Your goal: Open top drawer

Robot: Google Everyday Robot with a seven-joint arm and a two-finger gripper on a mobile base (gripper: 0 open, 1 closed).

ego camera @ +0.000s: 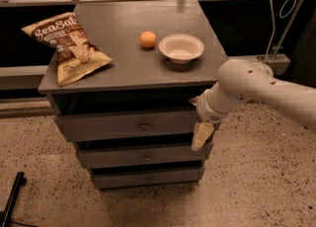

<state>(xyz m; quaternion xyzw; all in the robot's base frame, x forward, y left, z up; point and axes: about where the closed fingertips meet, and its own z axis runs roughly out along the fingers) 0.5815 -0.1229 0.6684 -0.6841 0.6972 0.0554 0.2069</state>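
Gripper (202, 136) points down at the right end of the top drawer (113, 126), well apart from its knob (144, 127). Opening: nearly full, closing; contact: cannot tell.

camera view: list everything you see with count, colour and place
cabinet top: 1, grey, centre
top drawer: 1, grey, just under the cabinet top
knob: 1, metal, centre of the top drawer's front
lower drawers: 2, grey, stacked beneath the top drawer
chip bag: 1, brown and tan, left on the cabinet top
orange fruit: 1, orange, just left of the bowl
bowl: 1, white, right on the cabinet top
black bar: 1, black, floor, bottom left
cable: 1, pale, upper right
arm: 1, white, from the right
gripper: 1, cream, by the top drawer's right end
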